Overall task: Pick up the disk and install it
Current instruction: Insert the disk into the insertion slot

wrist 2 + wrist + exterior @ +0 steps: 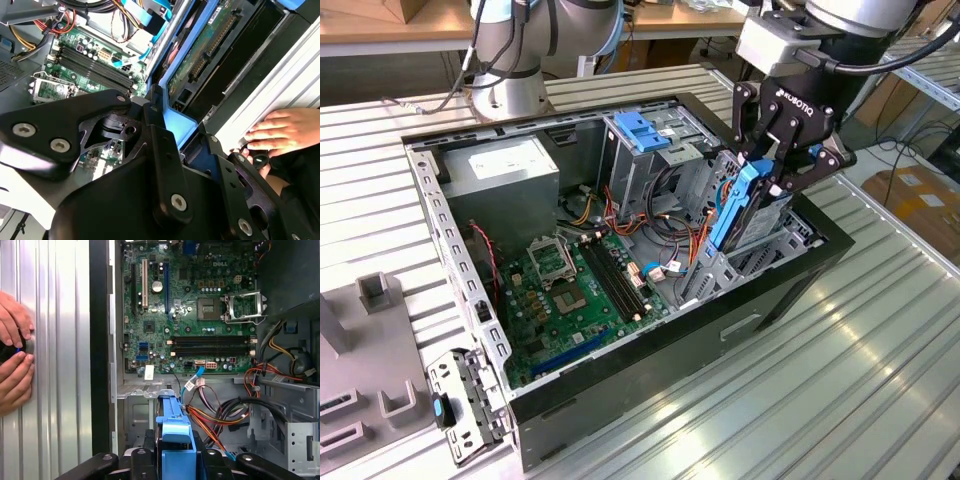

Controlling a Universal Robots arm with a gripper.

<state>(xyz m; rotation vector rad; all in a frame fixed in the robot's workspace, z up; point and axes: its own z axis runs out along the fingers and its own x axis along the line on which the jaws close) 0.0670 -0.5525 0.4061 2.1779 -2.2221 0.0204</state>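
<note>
Here the gripper [760, 188] has its jaws clamped on the disk [738, 205]. The disk stands on edge, slightly tilted, at the drive bay [722, 275] in the open computer case's [650, 352] corner on the exterior view's right. A person's hands [12, 382] rest on the tabletop [800, 400] beside the case.

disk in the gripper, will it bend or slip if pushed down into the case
Probably stiff: the disk is a flat metal slab held on edge by the gripper. Its smooth blue plastic edging might slip a little in the grip.
</note>
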